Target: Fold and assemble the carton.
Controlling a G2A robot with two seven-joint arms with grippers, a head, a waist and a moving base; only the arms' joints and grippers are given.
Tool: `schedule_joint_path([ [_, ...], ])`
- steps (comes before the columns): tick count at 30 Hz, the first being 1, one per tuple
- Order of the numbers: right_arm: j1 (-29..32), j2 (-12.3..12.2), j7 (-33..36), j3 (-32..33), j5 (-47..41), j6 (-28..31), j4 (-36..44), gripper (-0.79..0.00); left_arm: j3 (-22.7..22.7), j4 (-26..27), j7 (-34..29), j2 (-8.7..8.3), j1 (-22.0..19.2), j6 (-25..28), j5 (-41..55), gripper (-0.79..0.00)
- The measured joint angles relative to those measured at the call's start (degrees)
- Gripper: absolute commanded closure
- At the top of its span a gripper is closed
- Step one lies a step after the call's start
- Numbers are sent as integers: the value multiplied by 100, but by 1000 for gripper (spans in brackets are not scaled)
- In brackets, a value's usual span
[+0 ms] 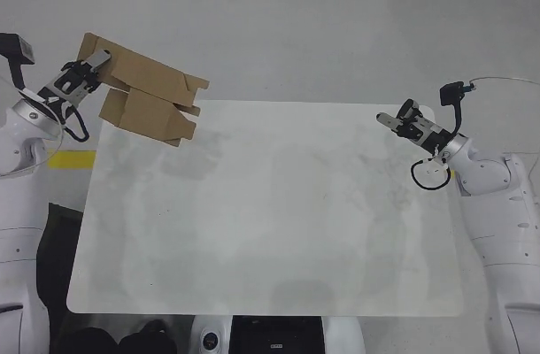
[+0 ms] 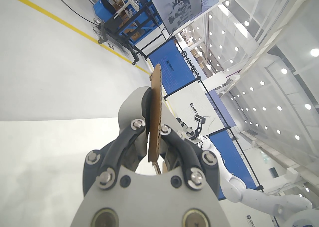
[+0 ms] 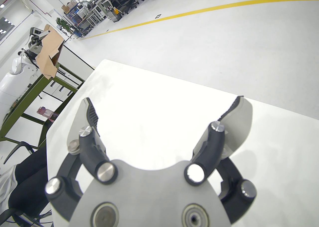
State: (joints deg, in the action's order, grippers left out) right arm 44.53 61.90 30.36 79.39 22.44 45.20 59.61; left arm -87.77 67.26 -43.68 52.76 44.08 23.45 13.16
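A brown cardboard carton (image 1: 146,93), partly folded with loose flaps, hangs above the table's far left corner. My left gripper (image 1: 97,60) is shut on its left end; in the left wrist view the cardboard sheet (image 2: 155,103) stands edge-on, pinched between the two fingers of the left gripper (image 2: 153,123). My right gripper (image 1: 391,119) stands open over the table's far right corner with nothing between its fingers. In the right wrist view the right gripper (image 3: 163,111) spreads wide over the white tabletop, and the carton (image 3: 49,51) shows far off across the table.
The white table (image 1: 279,221) has rounded corners. A green-framed stand (image 3: 37,93) and a dark chair (image 3: 22,153) sit beyond the table's edge in the right wrist view. A yellow floor line (image 3: 199,10) runs behind.
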Motion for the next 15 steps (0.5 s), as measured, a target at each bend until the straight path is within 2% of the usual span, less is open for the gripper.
schedule_joint_path([
  [7,0,0,0,0,0,0,0,-785,792,-323,217,176,-568,-88,-212,0],
  [15,0,0,0,0,0,0,0,-785,2005,-783,534,538,-1129,3,-376,0],
])
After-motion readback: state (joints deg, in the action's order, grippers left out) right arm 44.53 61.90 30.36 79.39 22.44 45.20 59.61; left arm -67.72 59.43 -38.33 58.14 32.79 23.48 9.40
